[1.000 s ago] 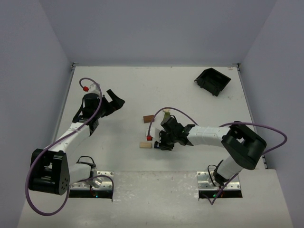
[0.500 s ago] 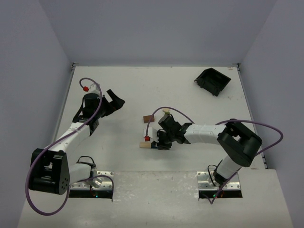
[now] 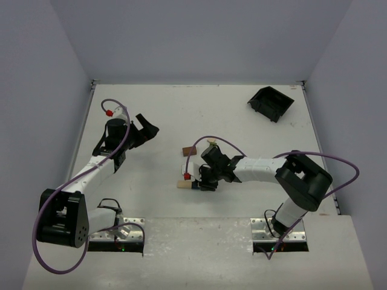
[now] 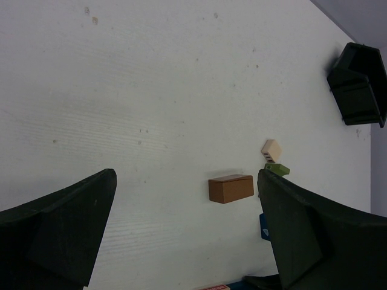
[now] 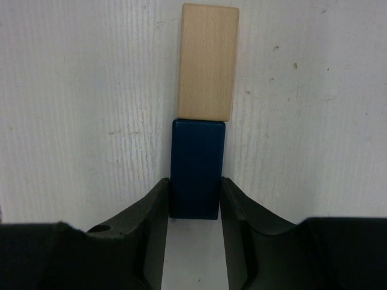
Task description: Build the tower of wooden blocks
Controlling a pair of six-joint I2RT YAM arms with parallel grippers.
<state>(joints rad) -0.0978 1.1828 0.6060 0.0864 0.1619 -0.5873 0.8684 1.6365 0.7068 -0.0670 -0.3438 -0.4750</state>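
right gripper (image 5: 195,184): jaws hug both long sides of the dark blue rectangular wood block (image 5: 196,163), which lies flat on the white table (image 5: 91,90), mid-width and nearer the near edge. Clamped or only touching, can't tell. pale tan wood block (image 5: 207,60) butts its far end, unstacked. left gripper (image 4: 186,176) spread wide, holding nothing, toward the left edge.
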